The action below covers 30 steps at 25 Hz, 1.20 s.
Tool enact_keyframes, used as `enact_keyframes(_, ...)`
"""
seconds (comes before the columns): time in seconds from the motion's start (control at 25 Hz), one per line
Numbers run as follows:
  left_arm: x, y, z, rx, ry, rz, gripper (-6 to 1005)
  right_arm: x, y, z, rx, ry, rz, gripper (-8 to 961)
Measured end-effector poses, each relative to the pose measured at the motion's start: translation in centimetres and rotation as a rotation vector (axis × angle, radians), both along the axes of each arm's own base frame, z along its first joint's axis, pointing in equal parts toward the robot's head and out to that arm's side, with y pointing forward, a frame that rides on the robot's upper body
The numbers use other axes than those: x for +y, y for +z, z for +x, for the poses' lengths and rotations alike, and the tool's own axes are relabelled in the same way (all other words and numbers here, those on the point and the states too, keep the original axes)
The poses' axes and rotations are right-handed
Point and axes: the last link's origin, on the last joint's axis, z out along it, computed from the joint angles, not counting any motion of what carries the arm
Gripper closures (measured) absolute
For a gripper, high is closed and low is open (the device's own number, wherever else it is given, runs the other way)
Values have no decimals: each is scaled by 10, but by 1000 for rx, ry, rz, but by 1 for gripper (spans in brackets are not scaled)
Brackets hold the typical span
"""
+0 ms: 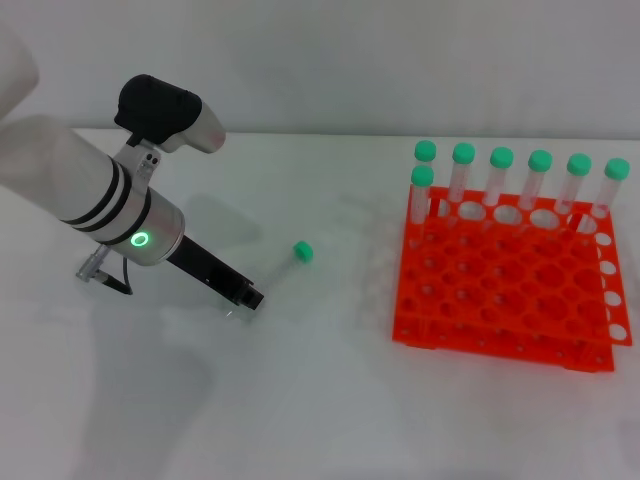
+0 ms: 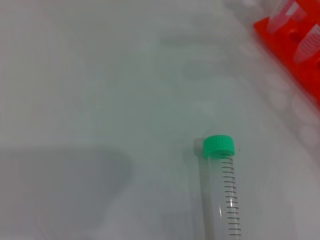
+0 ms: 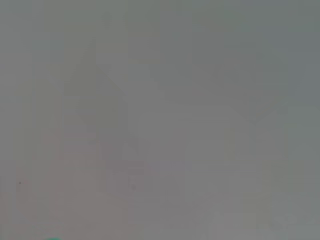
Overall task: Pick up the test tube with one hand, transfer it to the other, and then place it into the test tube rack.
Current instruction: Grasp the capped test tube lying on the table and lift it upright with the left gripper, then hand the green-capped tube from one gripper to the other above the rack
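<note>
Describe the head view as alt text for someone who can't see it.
A black left gripper reaches down at the base of a clear plastic test tube with a green cap lying on a white table. An orange-red rack right of it holds seven capped tubes.

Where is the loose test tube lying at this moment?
In the head view, the test tube lies flat on the white table, between the left gripper and the test tube rack, its green cap toward the rack.

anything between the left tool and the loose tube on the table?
Nothing visible. The left tool is low over the table, right at the clear end of the lying tube. Only bare surface lies between the tube and the rack, whose back holes hold seven tubes.
</note>
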Motion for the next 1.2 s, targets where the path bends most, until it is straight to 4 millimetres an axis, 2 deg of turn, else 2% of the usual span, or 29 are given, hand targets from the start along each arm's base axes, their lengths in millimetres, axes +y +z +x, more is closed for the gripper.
enact_keyframes(0.4, 11, 7, 8, -108, -39, 78, 796, -2, 0, 1, 0, -3, 1, 193)
enact_keyframes(0.76, 15, 24, -3, -289, -71, 253, 797, -3, 1, 2, 0, -4, 4, 197)
enact_keyframes(0.92, 8, 33, -13, -447, -108, 366, 798, -3, 1, 1, 3, -2, 5, 199)
enact_keyframes(1.2, -22, 42, -24, -710, -288, 564, 798, -3, 1, 1, 26, 4, 7, 203)
